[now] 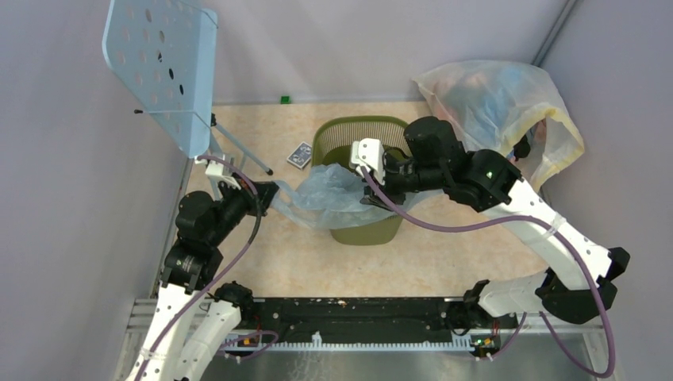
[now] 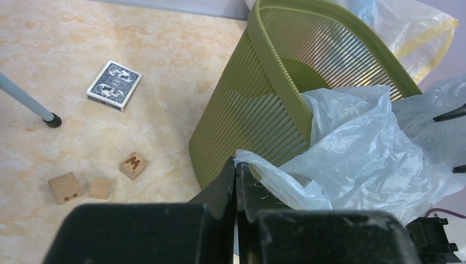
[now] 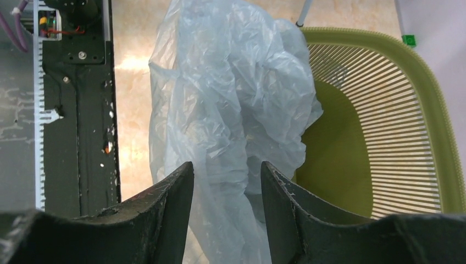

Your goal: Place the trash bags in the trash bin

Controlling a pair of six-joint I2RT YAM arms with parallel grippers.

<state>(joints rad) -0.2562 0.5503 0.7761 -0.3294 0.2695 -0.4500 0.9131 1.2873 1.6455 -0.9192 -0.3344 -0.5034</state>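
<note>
The olive-green trash bin [image 1: 349, 127] stands mid-table. A pale blue-grey trash bag [image 1: 329, 198] hangs over its near-left rim, partly inside and partly outside. My left gripper [image 1: 272, 195] is left of the bin and shut on a corner of the bag [image 2: 351, 159], pinched at the fingertips [image 2: 236, 165] beside the bin wall [image 2: 253, 110]. My right gripper [image 1: 379, 200] is over the bin's near rim. In the right wrist view it [image 3: 226, 169] is open, with the bag [image 3: 231, 93] hanging between its jaws, next to the bin's inside [image 3: 340, 159].
A big clear-yellowish sack [image 1: 500, 103] of coloured items sits back right. A blue perforated panel [image 1: 163, 67] on a stand is back left, one leg [image 2: 27, 102] near a card deck [image 2: 114, 85]. Three wooden blocks [image 2: 133, 165] lie left of the bin.
</note>
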